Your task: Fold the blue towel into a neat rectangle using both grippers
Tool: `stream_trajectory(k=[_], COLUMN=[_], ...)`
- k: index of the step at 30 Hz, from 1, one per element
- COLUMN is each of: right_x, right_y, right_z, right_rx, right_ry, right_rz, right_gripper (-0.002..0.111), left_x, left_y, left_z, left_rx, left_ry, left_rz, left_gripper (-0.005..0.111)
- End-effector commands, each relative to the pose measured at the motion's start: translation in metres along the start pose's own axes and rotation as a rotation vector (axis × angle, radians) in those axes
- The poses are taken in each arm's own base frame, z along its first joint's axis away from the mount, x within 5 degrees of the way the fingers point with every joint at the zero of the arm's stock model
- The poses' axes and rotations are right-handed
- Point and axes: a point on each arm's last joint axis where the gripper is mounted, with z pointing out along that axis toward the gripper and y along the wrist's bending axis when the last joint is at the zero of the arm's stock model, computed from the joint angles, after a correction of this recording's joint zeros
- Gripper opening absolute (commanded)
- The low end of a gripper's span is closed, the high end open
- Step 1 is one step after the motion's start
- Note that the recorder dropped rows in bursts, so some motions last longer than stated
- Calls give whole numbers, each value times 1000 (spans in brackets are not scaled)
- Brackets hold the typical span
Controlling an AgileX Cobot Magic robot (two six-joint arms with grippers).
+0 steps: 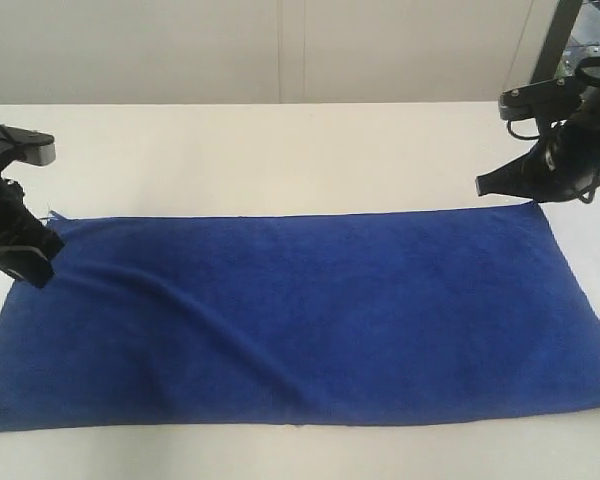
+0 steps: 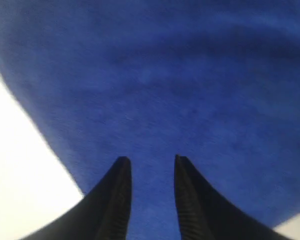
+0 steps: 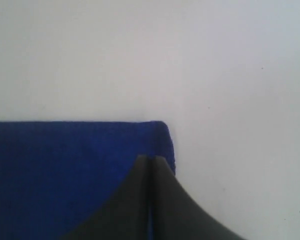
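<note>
Closest, toward the front of the tabletop (image 1: 280,160): blue towel (image 1: 310,320), spread open in a single layer, long sides running left to right, covering most of the front half. Mostly flat, apart from one soft ridge slanting from the far left corner toward the middle of the near edge. A few loose threads at that far left corner.

At the far left corner, left gripper (image 1: 28,268), reaching in from the tabletop's left side, wrist bent steeply downward, tips down at the cloth just inside the corner. Seen from the left wrist, jaws parted with a clear gap, blue pile filling the space between and beyond the ribbed fingers (image 2: 121,195); nothing pinched. Contact with the cloth impossible to judge.

At the far right corner, right gripper (image 1: 485,186), coming in from the right rear, held low and tilted, nose pointing left and slightly down. Jaws pressed together, empty. From the right wrist, closed tips over the towel's corner; touching or hovering, unclear.
</note>
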Motion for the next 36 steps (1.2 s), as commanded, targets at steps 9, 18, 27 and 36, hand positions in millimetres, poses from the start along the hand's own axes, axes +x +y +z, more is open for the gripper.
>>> stream_trajectory(k=[9,18,27,36], right_x=[22,41,56,58], right_y=[-3,-12,-14,-11], right_z=[-40,-74,-84,-84], right_rx=[-66,-42,-38,-73], right_ry=[-69,-29,127,148], right_rz=[68,187,147,129], right_gripper=[0,0,0,0], left_x=[40,56,67,72], left_y=[-27,-33,-31,-31], left_z=[6,7,31,45], left_rx=[140,118,81,107], left_ry=[49,-21,-85,-14], left_rz=[-52,-90,-187,-198], left_gripper=[18,0,0,0])
